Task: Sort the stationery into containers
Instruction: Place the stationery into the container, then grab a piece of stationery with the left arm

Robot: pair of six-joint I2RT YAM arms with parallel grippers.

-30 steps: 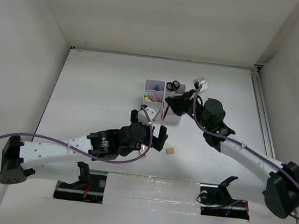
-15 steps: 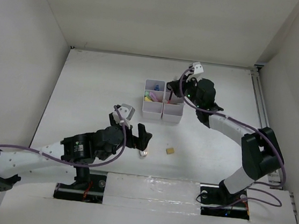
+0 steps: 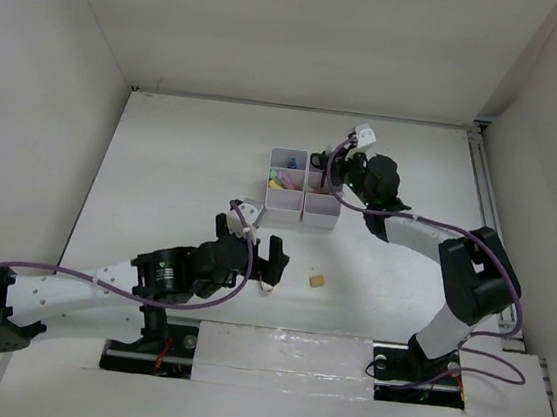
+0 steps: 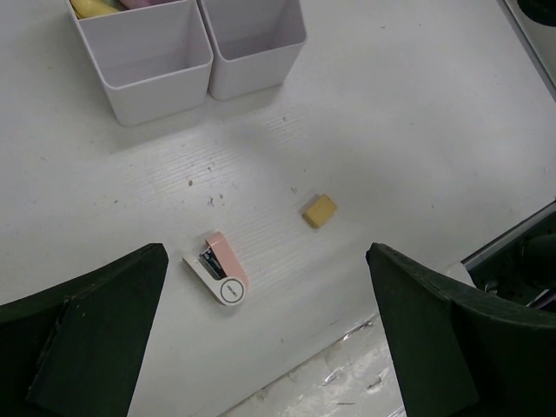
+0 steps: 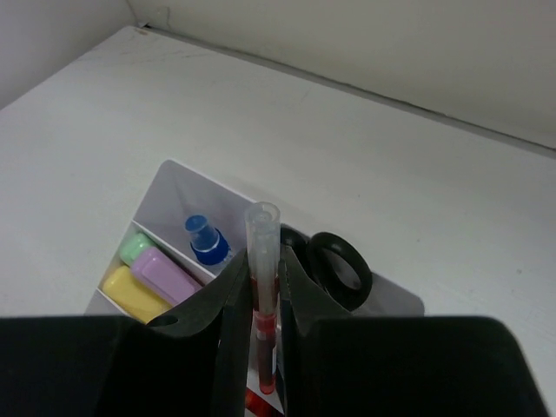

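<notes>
The white organiser (image 3: 303,208) stands at mid-table. My right gripper (image 3: 324,177) is over its right column, shut on a red pen (image 5: 262,252) that stands upright between the jaws, tip down in a compartment. Black-handled scissors (image 5: 340,268) stand in the far right compartment. A blue-capped tube (image 5: 205,240), green marker (image 5: 134,246), pink marker (image 5: 170,274) and yellow tube (image 5: 132,295) sit in the left compartments. My left gripper (image 3: 271,256) is open above the table, over the pink stapler (image 4: 217,269), with the tan eraser cube (image 4: 320,210) to its right. The two near compartments (image 4: 165,82) look empty.
The arm bases and a rough, shiny table edge (image 4: 347,382) lie at the near side. White walls close in the table on the left, right and back. The stapler (image 3: 266,287) and eraser (image 3: 317,281) lie between the organiser and the near edge.
My right gripper has moved with the red pen from the organiser's near right part to its far right compartments. My left arm drew back from the organiser and now hovers over the stapler.
</notes>
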